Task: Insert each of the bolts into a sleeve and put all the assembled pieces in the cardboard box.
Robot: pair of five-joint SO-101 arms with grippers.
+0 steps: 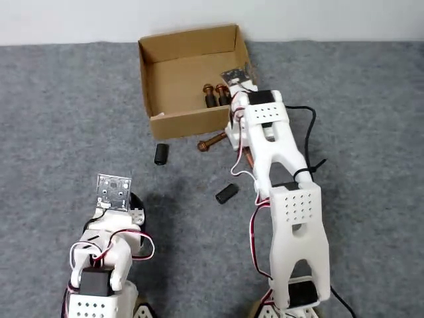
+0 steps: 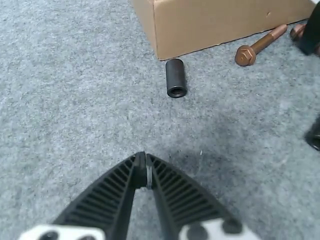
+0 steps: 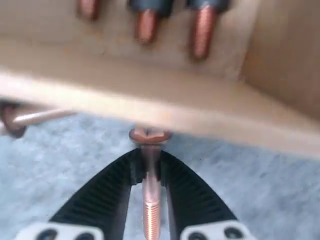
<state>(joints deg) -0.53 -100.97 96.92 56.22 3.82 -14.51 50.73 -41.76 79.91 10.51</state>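
- The bolt [image 3: 149, 200] sat clamped by its shank in the right jaws, head-first just outside the cardboard box [image 1: 173, 124], probably waiting on a sleeve.
- A free sleeve [image 2: 176, 77] lay on the surface [image 2: 75, 100] beside the box, with a spare bolt [image 2: 260, 46] nearby.
- The left jaws were pressed together, empty.
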